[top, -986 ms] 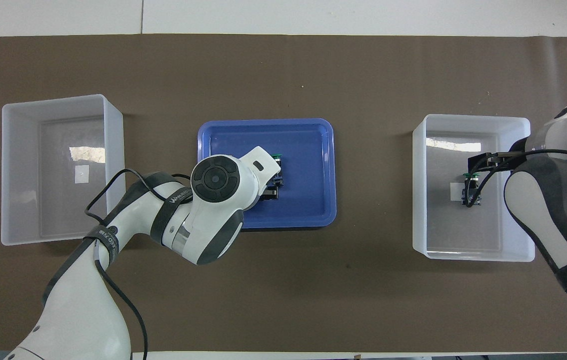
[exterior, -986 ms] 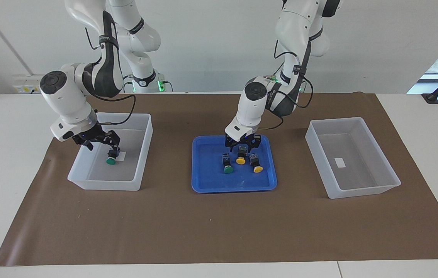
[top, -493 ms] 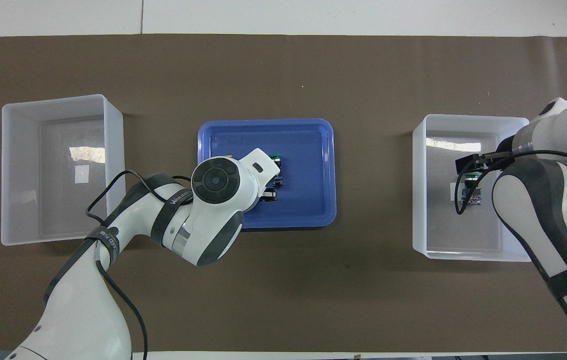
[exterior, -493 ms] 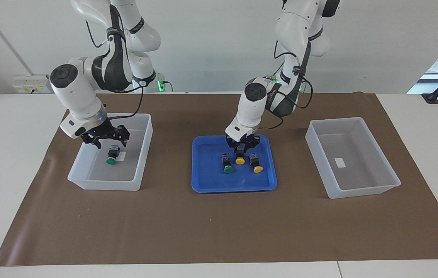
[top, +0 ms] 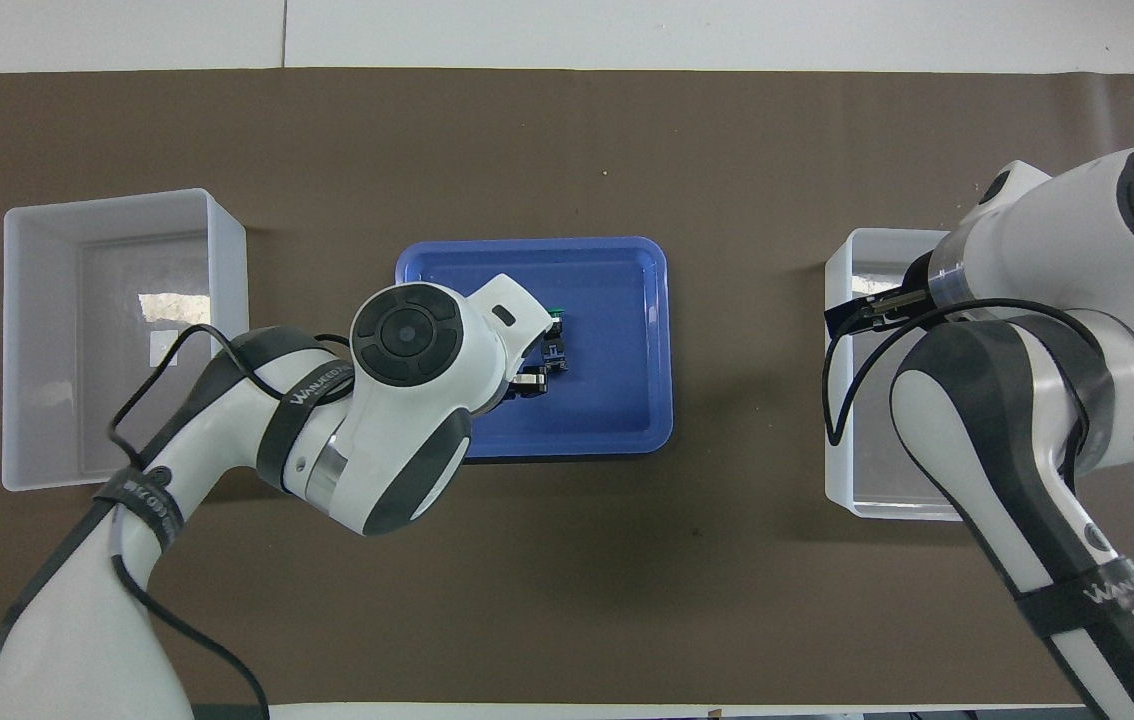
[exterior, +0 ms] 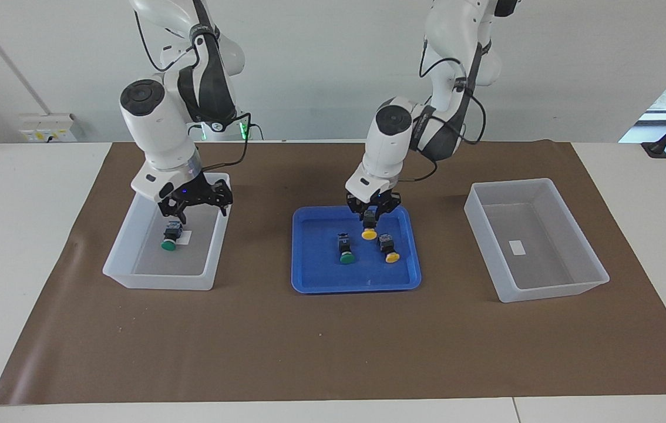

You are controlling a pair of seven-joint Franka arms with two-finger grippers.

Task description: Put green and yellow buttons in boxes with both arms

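Left gripper (exterior: 371,212) over the blue tray (exterior: 315,276), jaws closed on a yellow button (exterior: 369,233) — best lifted straight up, clear of its neighbours. Right gripper (exterior: 195,202), jaws spread and empty, above the box (exterior: 127,276) holding a green button (exterior: 168,245).

The left arm reached in from its own end of the desk toward the middle, wrist bent steeply down. Its left claw (exterior: 371,218) hung raised, its fingers closed on a yellow button (exterior: 369,233). The right arm stood over its end of the desk, wrist pointing down, and the right claw (exterior: 197,204) hung with its fingers spread, gripping nothing.
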